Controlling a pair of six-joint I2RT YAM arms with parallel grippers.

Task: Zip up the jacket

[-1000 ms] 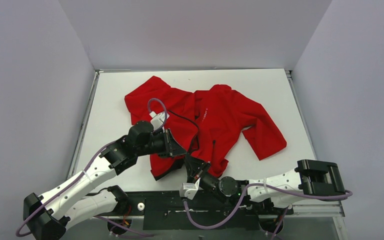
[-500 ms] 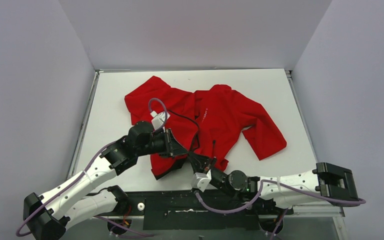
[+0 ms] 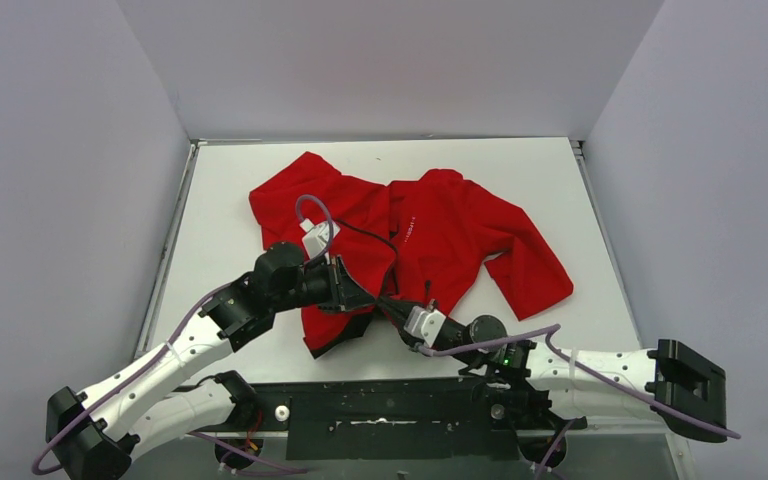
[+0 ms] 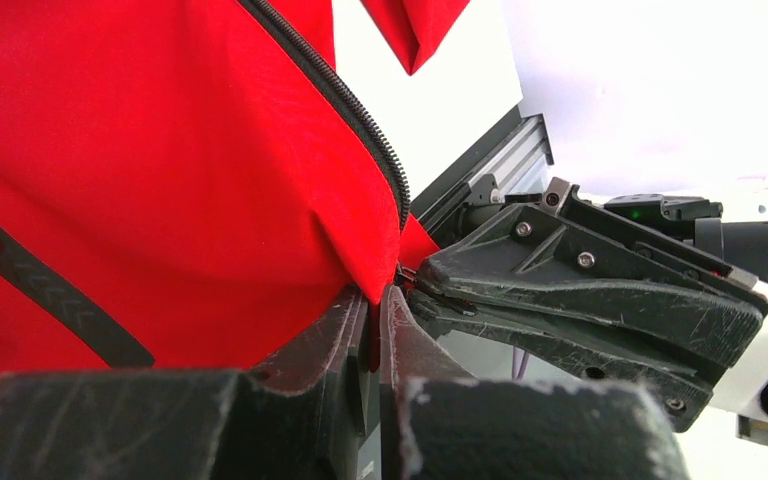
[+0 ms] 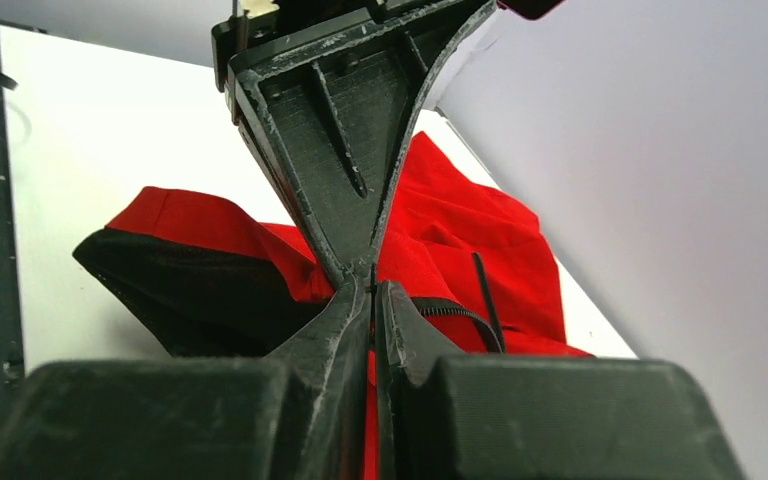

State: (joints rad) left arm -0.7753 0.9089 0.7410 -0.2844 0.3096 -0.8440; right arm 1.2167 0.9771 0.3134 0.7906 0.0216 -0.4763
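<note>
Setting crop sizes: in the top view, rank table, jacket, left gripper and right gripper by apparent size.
Largest: table. Then jacket. Last, left gripper and right gripper look about alike, so unranked.

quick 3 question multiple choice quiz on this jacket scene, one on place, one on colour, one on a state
1. Where on the jacket do the left gripper and right gripper meet?
A. collar
B. near hem, by the lower end of the zipper
C. far sleeve cuff

2. What colour is the lining that shows at the hem?
A. white
B. yellow
C. dark

3. The left gripper is:
A. shut on the jacket
B. wide open above it
C. out of view

Answers:
1 B: the top view shows both fingertips together at the near edge of the front.
2 C: the right wrist view shows dark fabric under the red.
3 A: the left wrist view shows red fabric pinched between its closed fingers.
</note>
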